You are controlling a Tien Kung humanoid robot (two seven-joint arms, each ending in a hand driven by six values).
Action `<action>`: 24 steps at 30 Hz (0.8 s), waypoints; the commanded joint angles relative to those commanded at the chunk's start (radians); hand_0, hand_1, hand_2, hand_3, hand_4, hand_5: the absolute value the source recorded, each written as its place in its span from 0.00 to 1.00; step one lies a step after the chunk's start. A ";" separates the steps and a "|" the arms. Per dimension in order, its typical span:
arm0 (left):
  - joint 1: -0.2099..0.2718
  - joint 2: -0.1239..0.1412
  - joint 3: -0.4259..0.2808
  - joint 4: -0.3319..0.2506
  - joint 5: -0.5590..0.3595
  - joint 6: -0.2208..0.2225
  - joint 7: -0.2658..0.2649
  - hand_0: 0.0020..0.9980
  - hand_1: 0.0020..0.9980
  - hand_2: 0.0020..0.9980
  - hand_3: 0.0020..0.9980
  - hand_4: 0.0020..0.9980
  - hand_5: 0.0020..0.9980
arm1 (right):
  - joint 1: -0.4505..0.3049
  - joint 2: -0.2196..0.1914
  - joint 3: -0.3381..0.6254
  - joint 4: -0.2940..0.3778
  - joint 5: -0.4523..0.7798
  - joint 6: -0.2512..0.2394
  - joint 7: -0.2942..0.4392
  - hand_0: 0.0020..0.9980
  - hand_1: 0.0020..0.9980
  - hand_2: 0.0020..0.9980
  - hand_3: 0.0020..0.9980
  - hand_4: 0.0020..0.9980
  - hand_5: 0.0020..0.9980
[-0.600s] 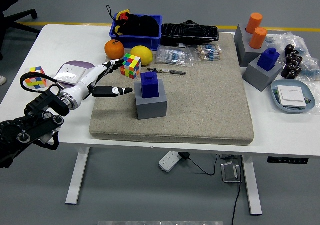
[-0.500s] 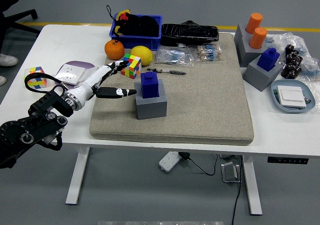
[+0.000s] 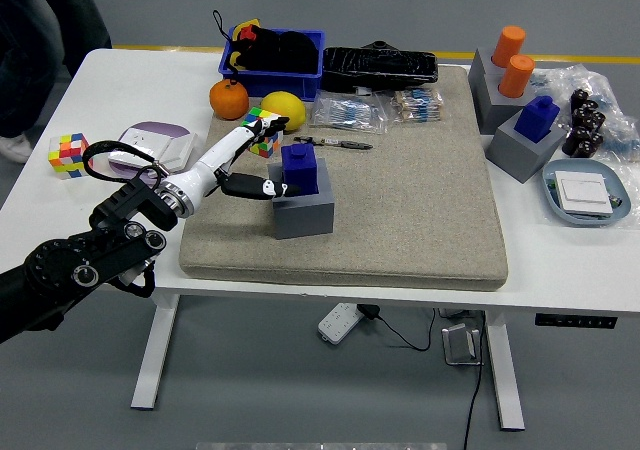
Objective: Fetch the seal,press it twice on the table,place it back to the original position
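A dark blue seal point(image 3: 299, 168) stands upright on a grey block point(image 3: 303, 211) near the left of the grey mat point(image 3: 400, 190). My left hand point(image 3: 252, 160) reaches in from the lower left with white fingers spread open. Its fingertips are just left of the seal, the thumb low by the block's top edge and the other fingers higher, beside the colour cube. It holds nothing. My right arm is out of view.
A colour cube point(image 3: 262, 130), a lemon point(image 3: 282, 105), an orange point(image 3: 229, 98) and a blue bin point(image 3: 272, 54) lie behind the hand. A second blue seal on a grey block point(image 3: 530, 135), orange cylinders point(image 3: 510, 58) and a tray point(image 3: 584, 194) stand right. A person stands at the top left.
My left arm has moved right and forward, bringing the open hand from just left of the block up to the seal. A person has come further into view at the top left.
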 joint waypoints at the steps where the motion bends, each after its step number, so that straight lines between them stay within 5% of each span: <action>1: 0.000 -0.003 0.001 -0.001 0.001 0.002 0.000 0.93 0.92 0.92 0.97 1.00 0.00 | 0.000 0.000 0.000 0.000 0.000 0.000 0.000 0.87 0.78 0.74 0.74 0.80 0.57; 24: -0.008 -0.046 0.011 0.022 -0.055 0.005 -0.008 0.82 0.80 0.77 0.93 0.97 0.00 | 0.002 -0.003 -0.013 0.000 0.004 0.000 0.000 0.87 0.78 0.74 0.74 0.80 0.57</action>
